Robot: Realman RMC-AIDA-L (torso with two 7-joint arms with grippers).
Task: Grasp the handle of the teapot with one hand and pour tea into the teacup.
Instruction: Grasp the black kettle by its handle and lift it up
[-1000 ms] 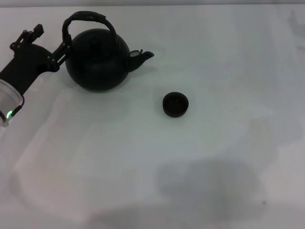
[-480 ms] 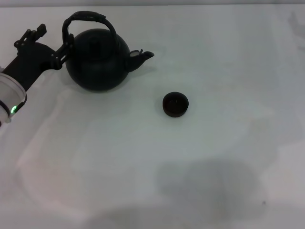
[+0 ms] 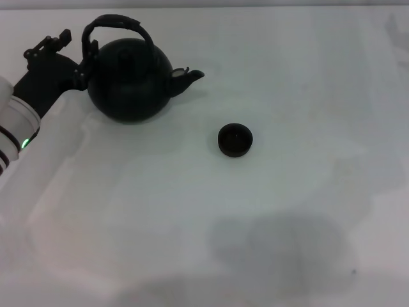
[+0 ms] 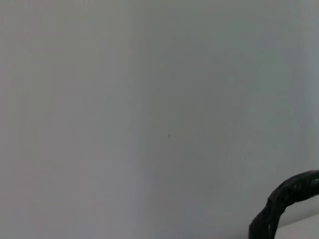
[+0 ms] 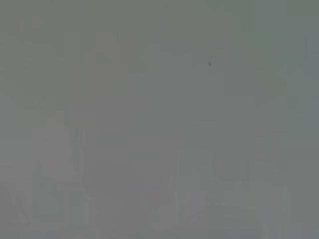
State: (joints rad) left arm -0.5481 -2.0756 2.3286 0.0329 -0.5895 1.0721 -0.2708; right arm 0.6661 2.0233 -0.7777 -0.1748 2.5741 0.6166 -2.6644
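The black round teapot [image 3: 130, 80] stands at the far left of the white table, its spout [image 3: 186, 78] pointing right. Its arched handle [image 3: 115, 24] loops over the lid; a piece of that handle [image 4: 286, 201] shows in the left wrist view. The small dark teacup [image 3: 235, 140] sits to the right of the teapot and nearer to me, well apart from it. My left gripper [image 3: 75, 48] is open beside the handle's left leg, with one finger close against it and nothing held. My right gripper is out of view.
The white table [image 3: 268, 217] stretches bare to the right of and in front of the teacup. My own shadow falls on its near edge. The right wrist view shows only plain grey.
My left gripper has moved farther back and slightly right, closing in on the handle's left leg. Teapot and teacup stay where they were.
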